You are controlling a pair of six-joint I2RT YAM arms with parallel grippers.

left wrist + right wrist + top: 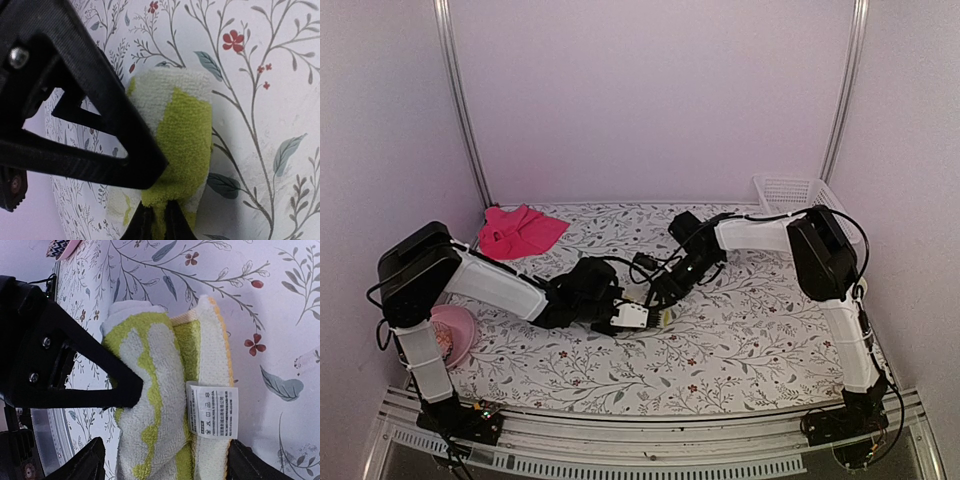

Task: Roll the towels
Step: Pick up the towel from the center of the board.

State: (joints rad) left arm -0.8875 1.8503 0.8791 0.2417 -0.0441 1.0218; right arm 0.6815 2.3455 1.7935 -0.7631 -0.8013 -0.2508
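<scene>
The yellow-green towel (155, 390) lies rolled up on the flowered table, a white care label (212, 410) on its outer fold. In the top view this towel (638, 318) sits mid-table between both arms. My left gripper (159, 222) is shut, pinching the end of the roll (182, 125). My right gripper (167, 462) stands open, one finger on each side of the roll, with a gap on the left side. The pink towel (520, 232) lies crumpled and unrolled at the back left, away from both grippers.
A pink bowl (458, 335) sits at the table's left edge beside the left arm. A white slotted basket (798, 193) stands at the back right corner. The flowered table cover (750, 330) shows bare on the right half.
</scene>
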